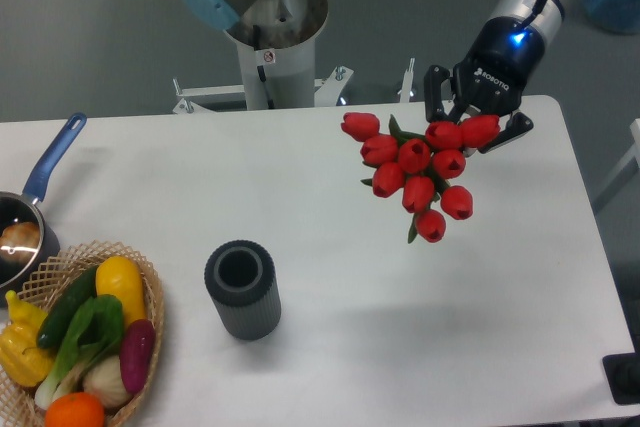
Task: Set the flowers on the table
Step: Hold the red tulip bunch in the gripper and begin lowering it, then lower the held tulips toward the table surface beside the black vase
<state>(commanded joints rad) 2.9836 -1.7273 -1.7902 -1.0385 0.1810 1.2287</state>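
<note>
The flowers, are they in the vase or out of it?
Out. The flowers hang at the hand, over the table, well apart from the grey vase, whose opening shows nothing inside.

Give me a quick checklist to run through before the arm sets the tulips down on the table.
1. Gripper holds the flowers: ok, fingers closed at the bunch.
2. Landing spot on the table free: ok, bare white surface beneath the flowers.
3. Vase out of the way: ok, far to the left.
4. Basket and pan away: ok, at the left edge.
5. Flowers' height above the table: cannot tell.
6. Stems clear of fingers: cannot tell, hidden.
</note>
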